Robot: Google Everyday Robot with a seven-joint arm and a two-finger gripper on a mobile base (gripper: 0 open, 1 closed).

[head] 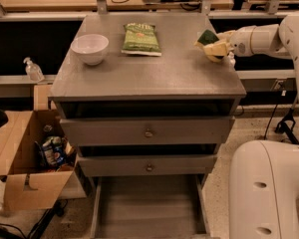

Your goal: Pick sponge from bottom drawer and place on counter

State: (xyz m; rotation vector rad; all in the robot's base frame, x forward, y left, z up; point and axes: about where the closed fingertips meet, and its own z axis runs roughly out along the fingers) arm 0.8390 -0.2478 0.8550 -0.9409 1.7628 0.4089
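Note:
My gripper (215,45) is at the right edge of the counter (149,68), reaching in from the right on a white arm. It is opening to let go of the sponge (208,38), dark green on top with a yellow layer below, on the counter's far right part. The bottom drawer (147,210) is pulled out at the bottom of the view, and its plank floor is bare.
A white bowl (89,48) stands at the counter's left. A light green snack bag (140,39) lies at the back middle. Two shut drawer fronts with knobs (148,132) face me. An open cardboard box (25,158) stands on the floor at left. My white base (269,188) is at lower right.

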